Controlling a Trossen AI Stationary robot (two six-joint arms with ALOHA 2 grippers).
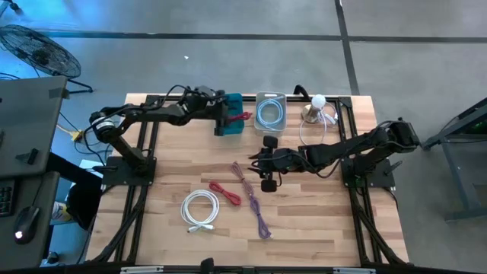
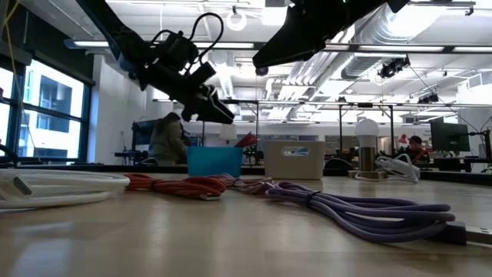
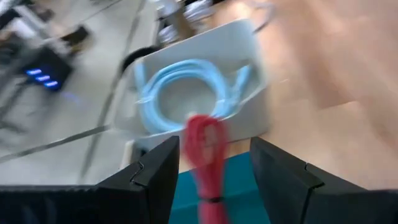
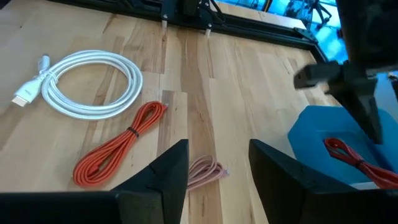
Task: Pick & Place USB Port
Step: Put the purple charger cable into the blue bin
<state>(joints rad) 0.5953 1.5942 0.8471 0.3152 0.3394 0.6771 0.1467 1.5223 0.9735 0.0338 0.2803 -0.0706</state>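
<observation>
Nearest the table's [image 1: 319, 228] front edge lies a white cable [image 1: 200, 209], coiled in a neat glossy ring with its plug toward the front. Just behind it sit a short orange-red cable [image 1: 225, 192], bundled into a flat loop, and a long purple cable [image 1: 256, 209], folded in slack strands. The tabletop is pale wood in planks.

Over the table's middle, the right gripper [image 1: 268, 163] hovers with its dark fingers spread apart and nothing between them; in its wrist view the far end of the purple cable [image 4: 204, 169] shows in the gap, down on the wood.

Toward the back edge, the left gripper [image 1: 228, 119] is over a blue bin [image 1: 236, 103], its fingers spread with a red cable [image 3: 207, 158] lying in the bin below them. Beside the blue bin stands a white plastic bin [image 1: 271, 97] with rounded corners, holding a coiled light-blue cable [image 1: 268, 114]. Near the back right corner stands a white bulb lamp [image 1: 314, 107] on a round base.
</observation>
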